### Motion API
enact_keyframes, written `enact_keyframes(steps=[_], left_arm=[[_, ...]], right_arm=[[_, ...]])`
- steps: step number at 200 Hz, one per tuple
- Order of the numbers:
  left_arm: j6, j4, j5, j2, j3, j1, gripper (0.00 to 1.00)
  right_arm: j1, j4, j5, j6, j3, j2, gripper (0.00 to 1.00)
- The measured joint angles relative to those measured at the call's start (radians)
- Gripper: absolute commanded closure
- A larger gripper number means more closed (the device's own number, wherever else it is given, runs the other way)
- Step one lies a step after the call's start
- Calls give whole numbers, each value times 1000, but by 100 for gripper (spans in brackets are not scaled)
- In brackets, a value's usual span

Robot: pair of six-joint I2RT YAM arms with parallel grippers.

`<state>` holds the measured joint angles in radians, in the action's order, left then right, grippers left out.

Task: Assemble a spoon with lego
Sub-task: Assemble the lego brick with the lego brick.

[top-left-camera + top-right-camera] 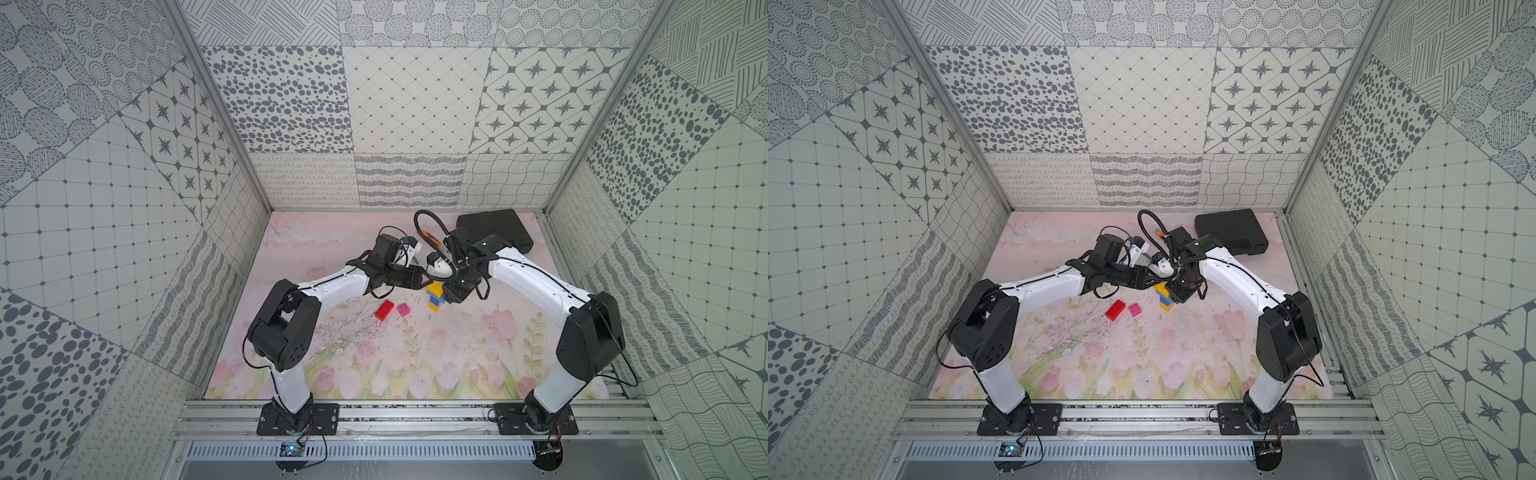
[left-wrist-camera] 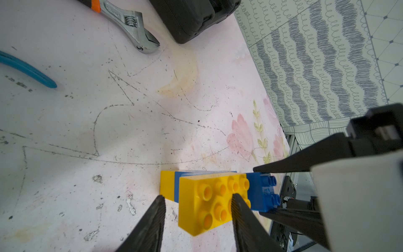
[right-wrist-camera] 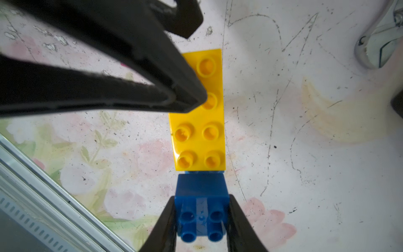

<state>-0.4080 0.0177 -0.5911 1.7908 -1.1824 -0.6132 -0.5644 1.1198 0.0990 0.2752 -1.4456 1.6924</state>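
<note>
While half-hidden overhead, spoon (image 3: 200,141) clear wrist-side.

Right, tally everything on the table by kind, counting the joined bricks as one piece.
Loose lego: 2, red brick, pink brick
Part-built spoon: 1
Wrench: 1
Pliers: 1
Black case: 1
Total: 6
</note>
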Motion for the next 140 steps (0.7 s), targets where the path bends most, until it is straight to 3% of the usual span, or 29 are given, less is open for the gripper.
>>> enact_keyframes(steps=[140], left_arm=[[15,0,0,2,0,-2,50]], right_arm=[[10,-3,-2,25,-32,39,88]])
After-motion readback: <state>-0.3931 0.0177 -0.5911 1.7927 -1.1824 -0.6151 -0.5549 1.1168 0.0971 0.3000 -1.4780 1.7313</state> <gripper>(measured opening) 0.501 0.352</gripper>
